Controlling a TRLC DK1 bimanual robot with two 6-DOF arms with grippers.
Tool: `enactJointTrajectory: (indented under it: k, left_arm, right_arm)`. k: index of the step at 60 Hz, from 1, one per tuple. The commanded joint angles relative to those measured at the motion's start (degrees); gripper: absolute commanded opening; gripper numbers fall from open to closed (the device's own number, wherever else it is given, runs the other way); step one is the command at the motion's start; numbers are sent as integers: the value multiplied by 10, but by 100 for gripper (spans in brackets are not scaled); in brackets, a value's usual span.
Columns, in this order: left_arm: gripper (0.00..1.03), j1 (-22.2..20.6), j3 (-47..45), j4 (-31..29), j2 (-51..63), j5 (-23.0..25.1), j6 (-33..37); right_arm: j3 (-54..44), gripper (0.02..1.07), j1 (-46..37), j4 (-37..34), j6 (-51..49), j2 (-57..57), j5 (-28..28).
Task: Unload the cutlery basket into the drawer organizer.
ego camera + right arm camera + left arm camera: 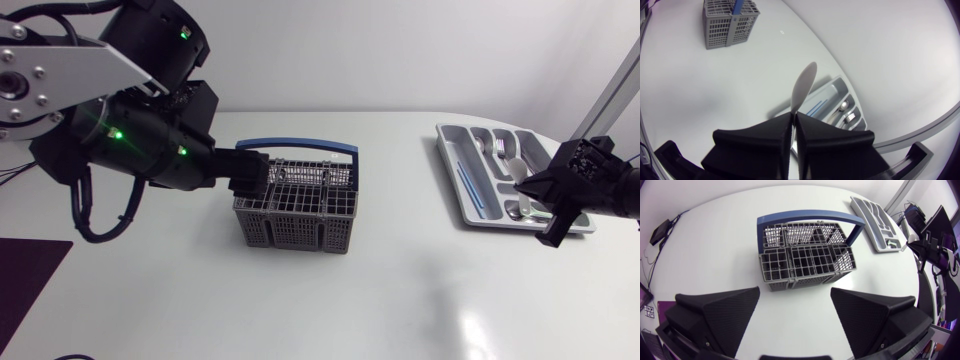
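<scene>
Left arm (130, 140) reaches in from the upper left. The left gripper (250, 180) is right at the cutlery basket (290, 230), fingers (730, 312) spread wide, holding nothing. At far right, the right gripper (528, 188) hangs over the drawer organizer (450, 150), pinching a pale spoon (804, 82). The basket is grey mesh with a blue handle (296, 145), mid-frame on the counter (400, 300).

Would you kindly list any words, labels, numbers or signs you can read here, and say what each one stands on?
None can be read: the cutlery basket, the drawer organizer and the spoon held in the right gripper show no legible print.
</scene>
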Motion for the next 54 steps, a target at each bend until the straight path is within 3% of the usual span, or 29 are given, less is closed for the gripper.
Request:
enactJointTrajectory:
  k: [1,19,33,54]
  left_arm:
    - [99,7,14,-8,-13,-6,-10]
    - [99,15,-8,-9,-32,-6,-2]
    - [99,18,-21,-10,-40,-6,0]
    - [99,19,-33,-10,-48,-7,7]
  right_arm:
    - [-2,8,-24,22,-44,38,9]
    - [12,8,-80,145,-117,168,41]
    - [73,8,-104,171,-151,265,71]
    - [89,8,-123,276,-216,363,140]
